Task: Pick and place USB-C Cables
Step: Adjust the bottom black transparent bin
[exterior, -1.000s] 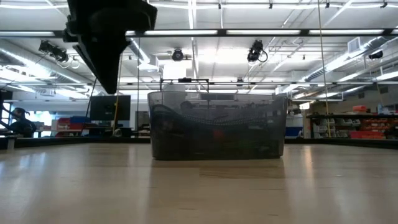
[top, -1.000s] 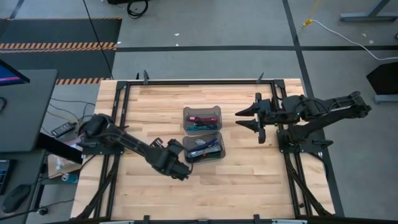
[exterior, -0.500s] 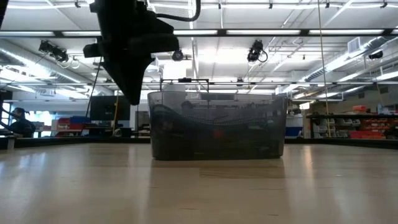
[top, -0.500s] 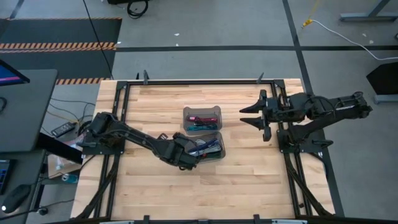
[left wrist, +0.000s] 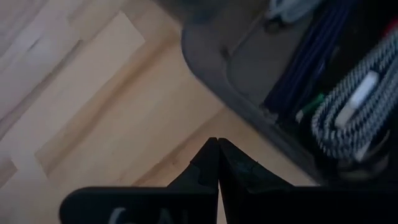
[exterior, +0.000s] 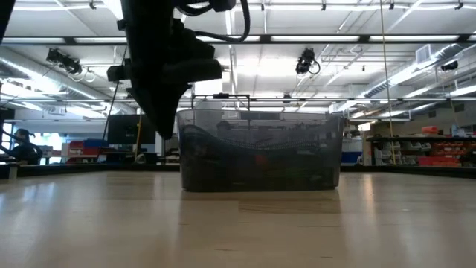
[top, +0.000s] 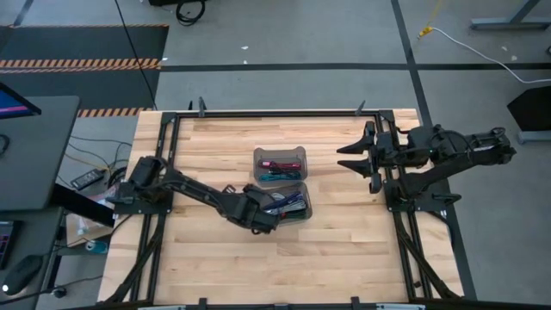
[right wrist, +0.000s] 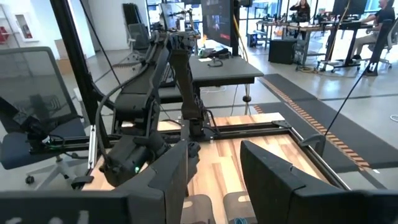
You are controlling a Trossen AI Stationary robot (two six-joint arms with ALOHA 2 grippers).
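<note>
Two translucent grey bins stand side by side mid-table. The far bin (top: 279, 164) holds maroon and teal USB-C cables (top: 280, 170). The near bin (top: 285, 203) holds several more cables (top: 288, 205); the left wrist view shows a navy bundle (left wrist: 311, 62) and a black-and-white braided one (left wrist: 351, 109). My left gripper (top: 263, 220) is shut and hovers above the wood just outside the near bin's near-left corner (left wrist: 211, 68), touching nothing. In the low view it (exterior: 160, 89) hangs left of the bin (exterior: 260, 152). My right gripper (top: 343, 160) is open, raised, right of the bins.
Bare wood (top: 207, 146) lies left, right and near of the bins. A black frame rail (top: 275, 112) runs along the table's edges. A long white cord with a yellow end (top: 448, 34) lies on the floor beyond the table.
My left gripper has swung toward the table's right and far side, ending lower at the near bin's near-left corner, still shut. My right arm has drawn back toward the table's right edge, its fingers staying open. The bins and cables have not moved.
</note>
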